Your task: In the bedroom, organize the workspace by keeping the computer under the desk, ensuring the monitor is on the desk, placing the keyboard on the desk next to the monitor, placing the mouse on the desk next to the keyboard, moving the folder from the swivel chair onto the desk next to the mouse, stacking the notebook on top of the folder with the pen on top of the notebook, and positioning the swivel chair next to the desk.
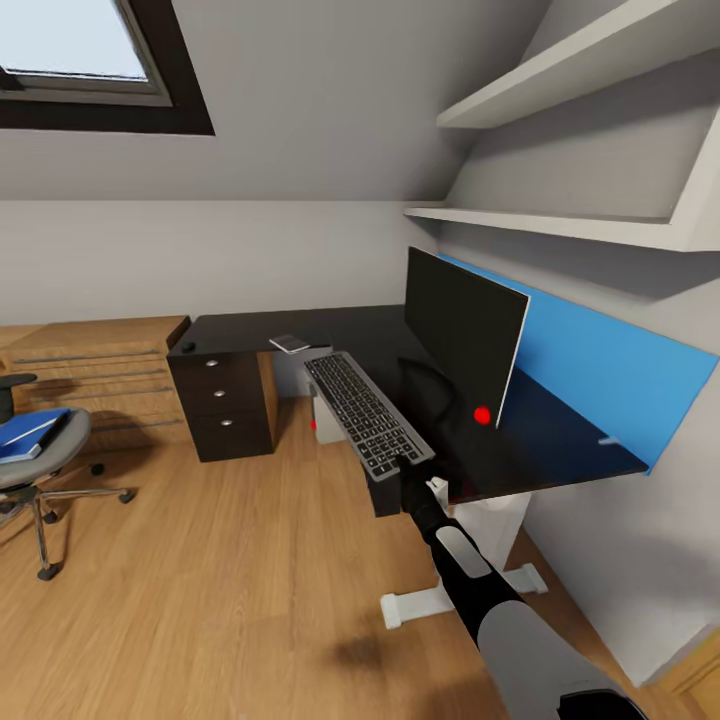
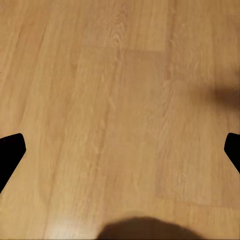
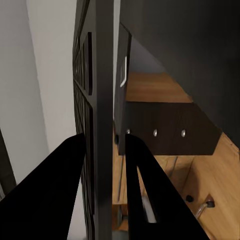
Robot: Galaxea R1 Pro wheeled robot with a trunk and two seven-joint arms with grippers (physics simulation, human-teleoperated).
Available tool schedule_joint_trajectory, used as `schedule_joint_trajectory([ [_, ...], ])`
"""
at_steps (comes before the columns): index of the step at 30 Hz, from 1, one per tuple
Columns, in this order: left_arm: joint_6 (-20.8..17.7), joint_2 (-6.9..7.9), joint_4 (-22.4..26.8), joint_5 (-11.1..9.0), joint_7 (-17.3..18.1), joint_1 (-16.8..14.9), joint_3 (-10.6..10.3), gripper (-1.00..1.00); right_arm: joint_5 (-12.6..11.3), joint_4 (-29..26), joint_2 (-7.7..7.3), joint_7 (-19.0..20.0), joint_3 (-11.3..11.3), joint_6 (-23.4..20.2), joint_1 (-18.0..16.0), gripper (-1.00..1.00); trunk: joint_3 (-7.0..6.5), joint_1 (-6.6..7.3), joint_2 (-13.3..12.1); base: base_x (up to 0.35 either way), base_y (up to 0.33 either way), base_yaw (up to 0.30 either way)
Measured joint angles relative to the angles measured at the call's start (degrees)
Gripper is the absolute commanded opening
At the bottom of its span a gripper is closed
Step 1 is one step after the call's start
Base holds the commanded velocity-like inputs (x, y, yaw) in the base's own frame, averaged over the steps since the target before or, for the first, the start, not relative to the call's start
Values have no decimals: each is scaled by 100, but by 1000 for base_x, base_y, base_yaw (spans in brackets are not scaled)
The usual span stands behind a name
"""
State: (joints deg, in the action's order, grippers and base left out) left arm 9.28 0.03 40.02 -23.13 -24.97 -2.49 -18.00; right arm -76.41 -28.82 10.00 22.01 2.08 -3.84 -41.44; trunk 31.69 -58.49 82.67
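Observation:
My right gripper point(image 1: 411, 472) is shut on the near end of the dark keyboard point(image 1: 364, 411), which stretches along the black desk's point(image 1: 250, 328) front edge, in front of the black monitor point(image 1: 465, 345). In the right wrist view both fingers point(image 3: 65, 170) clamp the keyboard's thin edge point(image 3: 102, 100). A small black mouse point(image 1: 187, 347) lies at the desk's far left corner. A grey notebook point(image 1: 290, 343) rests farther back on the desk. The blue folder point(image 1: 30, 432) lies on the swivel chair point(image 1: 45, 462) at the left. A white computer case point(image 1: 324, 418) shows under the desk. My left gripper point(image 2: 120, 150) hangs open over the wooden floor.
A dark drawer unit point(image 1: 225, 400) stands under the desk's left end, with a wooden dresser point(image 1: 100, 370) beside it. A blue panel point(image 1: 610, 365) backs the desk, with white shelves point(image 1: 560, 90) above. A white desk leg point(image 1: 490, 525) stands near my right arm.

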Motion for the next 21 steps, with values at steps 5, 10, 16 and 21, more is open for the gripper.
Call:
schedule_joint_trajectory([
  [5, 0, 0, -1, 0, 0, 0, -1, 100, -4, 6, 0, -20, 0, 27, 0, -100, 0, 0, 0, 307, 130, 0],
  [10, -4, 0, -1, 0, 0, 0, -2, 100, 7, 4, 0, -211, -10, 41, 0, -100, 0, 0, 0, 322, 24, 0],
  [16, -16, 0, -1, -7, 6, 0, -7, 100, 4, -3, 0, -439, -25, 173, 0, -100, 0, -2, 0, 129, 3, 0],
  [21, -24, 0, -1, -16, 9, 0, -9, 100, -11, -3, 0, -572, -54, 513, 0, -100, 0, -3, 0, 15, 0, 0],
])
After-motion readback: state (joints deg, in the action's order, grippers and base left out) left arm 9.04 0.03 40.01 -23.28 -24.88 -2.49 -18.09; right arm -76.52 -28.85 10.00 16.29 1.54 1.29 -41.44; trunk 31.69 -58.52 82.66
